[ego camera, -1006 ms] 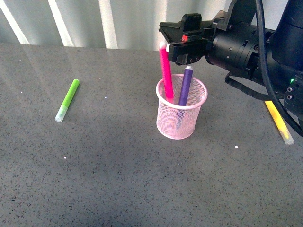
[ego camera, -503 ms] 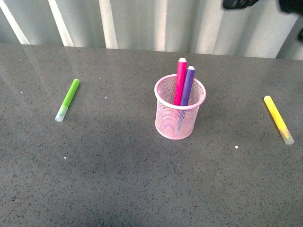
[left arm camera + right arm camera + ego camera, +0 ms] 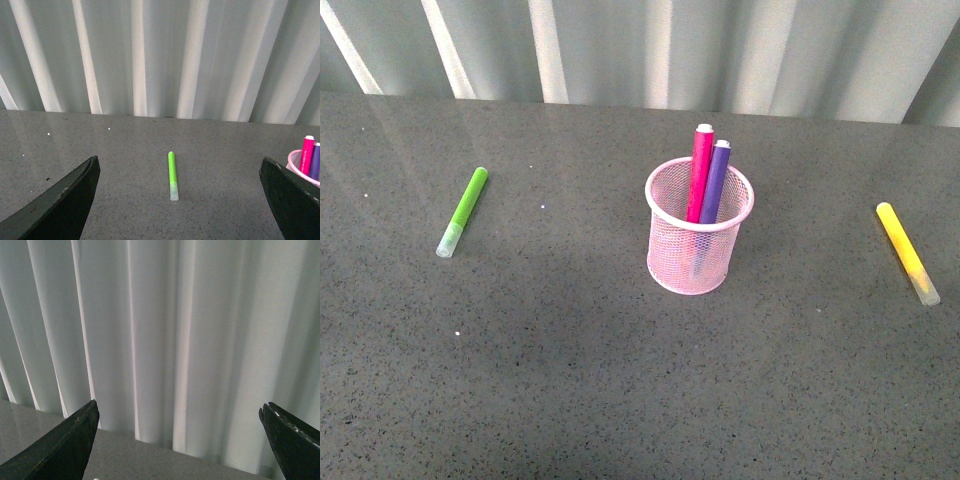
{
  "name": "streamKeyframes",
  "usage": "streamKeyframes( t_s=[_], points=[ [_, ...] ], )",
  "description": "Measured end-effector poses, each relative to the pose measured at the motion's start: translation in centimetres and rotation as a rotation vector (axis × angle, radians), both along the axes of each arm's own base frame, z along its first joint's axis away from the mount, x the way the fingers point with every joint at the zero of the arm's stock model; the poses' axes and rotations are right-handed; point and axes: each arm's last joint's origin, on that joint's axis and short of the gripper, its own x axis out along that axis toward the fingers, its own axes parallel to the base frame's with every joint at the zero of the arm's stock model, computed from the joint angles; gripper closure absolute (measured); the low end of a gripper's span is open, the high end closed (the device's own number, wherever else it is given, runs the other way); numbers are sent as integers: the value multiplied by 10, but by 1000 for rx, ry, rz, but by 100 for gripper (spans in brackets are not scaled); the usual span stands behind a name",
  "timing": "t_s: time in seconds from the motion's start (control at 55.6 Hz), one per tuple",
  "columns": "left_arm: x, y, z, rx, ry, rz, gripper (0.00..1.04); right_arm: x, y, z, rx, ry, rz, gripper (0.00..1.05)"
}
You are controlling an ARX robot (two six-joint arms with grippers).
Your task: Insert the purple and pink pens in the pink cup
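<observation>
- Now, you see the pink pen and the purple pen standing side by side inside the pink cup, near the middle of the grey table.
- Their long axes run close to upright, tilted slightly; the top ends rise above the rim and lean toward the far side of the cup, the lower ends sit down in the mesh.
- From the left wrist view you catch the same two pen tops and the cup rim at the edge of the picture.
- Your left gripper stands wide open, holding nothing, over the table with the green pen lying flat between its fingers, well apart from them.
- Your right gripper is also spread wide and empty, facing the white curtain.
- The yellow pen lies flat, well apart from the cup on its right.
</observation>
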Motion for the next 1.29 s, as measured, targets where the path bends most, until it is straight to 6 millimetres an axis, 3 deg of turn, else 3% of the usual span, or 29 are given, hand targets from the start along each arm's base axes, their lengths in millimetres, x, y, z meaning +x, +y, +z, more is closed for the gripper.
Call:
streamKeyframes(
  t_s=[0.162,0.252,0.323,0.431,0.647,0.952,1.294],
  points=[
    [0,0,0,0,0,0,7,-24,-4,0,7,-24,-54,8],
    [0,0,0,0,0,0,7,-29,-6,-8,27,110,-243,21],
    [0,0,0,0,0,0,7,-32,-6,-28,23,201,-317,34],
    [0,0,0,0,0,-1,7,-36,-3,-48,14,231,-340,51],
    [0,0,0,0,0,0,7,-46,7,-77,1,218,-322,102],
    [0,0,0,0,0,0,7,-54,7,-100,2,213,-321,101],
    [0,0,0,0,0,0,7,-65,7,-113,-2,240,-321,101]
  ],
)
